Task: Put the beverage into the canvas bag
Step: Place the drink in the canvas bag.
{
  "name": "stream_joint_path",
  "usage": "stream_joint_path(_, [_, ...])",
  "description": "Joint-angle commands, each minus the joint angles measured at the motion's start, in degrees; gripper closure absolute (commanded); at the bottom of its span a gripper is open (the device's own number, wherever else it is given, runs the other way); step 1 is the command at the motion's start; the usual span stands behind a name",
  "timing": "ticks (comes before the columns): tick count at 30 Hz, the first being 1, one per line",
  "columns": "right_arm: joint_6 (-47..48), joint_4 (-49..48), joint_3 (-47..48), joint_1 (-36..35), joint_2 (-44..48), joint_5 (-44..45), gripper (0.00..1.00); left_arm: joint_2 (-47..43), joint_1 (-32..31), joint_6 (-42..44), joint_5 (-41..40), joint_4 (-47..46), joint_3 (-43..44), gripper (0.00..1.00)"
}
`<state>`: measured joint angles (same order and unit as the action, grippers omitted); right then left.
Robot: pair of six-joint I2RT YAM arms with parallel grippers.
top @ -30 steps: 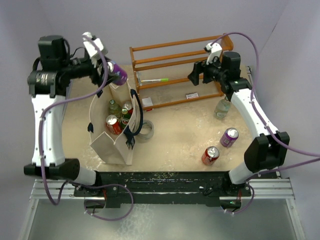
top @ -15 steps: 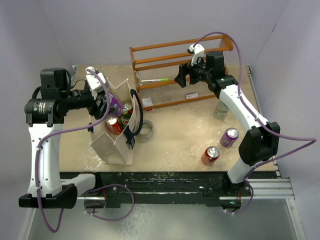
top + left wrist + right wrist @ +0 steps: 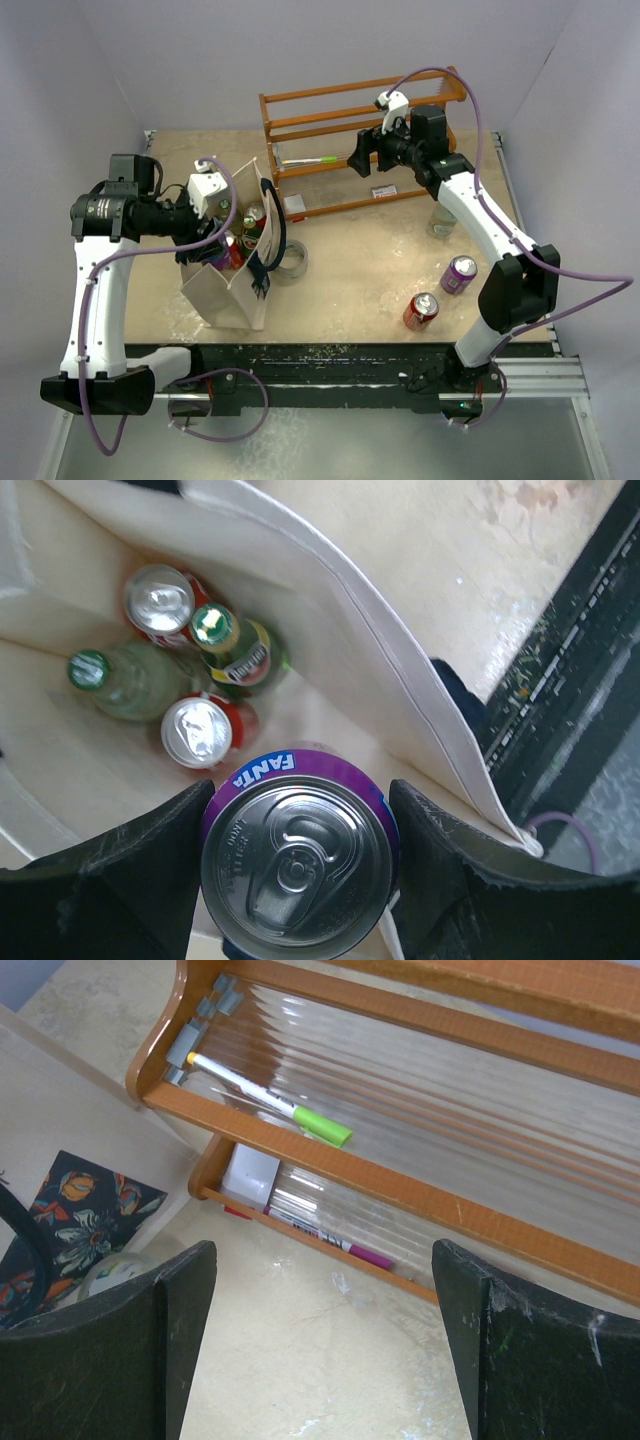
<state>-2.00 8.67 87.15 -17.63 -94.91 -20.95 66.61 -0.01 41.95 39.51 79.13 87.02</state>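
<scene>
A purple Fanta can, the beverage point(image 3: 298, 865), is seen top-on in the left wrist view, with my left gripper point(image 3: 298, 880) shut on its sides. It hangs inside the mouth of the cream canvas bag point(image 3: 226, 296), whose wall point(image 3: 330, 590) runs past it. Below it in the bag stand two red cans point(image 3: 197, 730) and two green bottles point(image 3: 225, 645). In the top view my left gripper point(image 3: 216, 240) dips into the bag and hides the can. My right gripper point(image 3: 358, 158) is open and empty point(image 3: 325, 1340), hovering over the table in front of the rack.
The orange wooden rack point(image 3: 360, 140) with pens stands at the back. On the table's right side are a purple can point(image 3: 459, 273), a red can point(image 3: 421, 311) and a clear bottle point(image 3: 440, 220). A tape roll point(image 3: 292, 262) lies beside the bag.
My left arm has brought the purple can down from above the bag's far rim into its mouth. The right arm swung left along the rack, then slowed.
</scene>
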Motion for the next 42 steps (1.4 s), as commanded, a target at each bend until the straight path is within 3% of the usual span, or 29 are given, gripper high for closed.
stream_joint_path(1, [-0.7, -2.2, -1.4, -0.4, 3.1, -0.7, 0.10, -1.7, 0.4, 5.8, 4.6, 9.4, 4.9, 1.00])
stream_joint_path(6, [-0.4, -2.6, -2.9, -0.4, 4.1, -0.7, 0.10, -6.2, 0.3, 5.3, 5.2, 9.6, 1.1, 1.00])
stream_joint_path(17, [0.4, -3.0, -5.1, -0.4, 5.2, -0.9, 0.09, -3.4, 0.3, 5.2, 1.3, 8.9, -7.5, 1.00])
stream_joint_path(25, [1.7, -3.0, -6.5, -0.4, 6.7, 0.1, 0.08, -1.2, 0.3, -5.3, -1.5, -4.8, -9.9, 1.00])
stream_joint_path(36, [2.6, -3.0, -6.1, -0.4, 6.3, 0.9, 0.08, -0.8, 0.3, -1.8, -6.2, -12.0, -15.2, 1.00])
stream_joint_path(42, [3.3, -2.8, -5.9, -0.4, 5.9, 1.7, 0.08, -1.2, 0.3, -4.8, -8.0, -17.2, -19.2, 1.00])
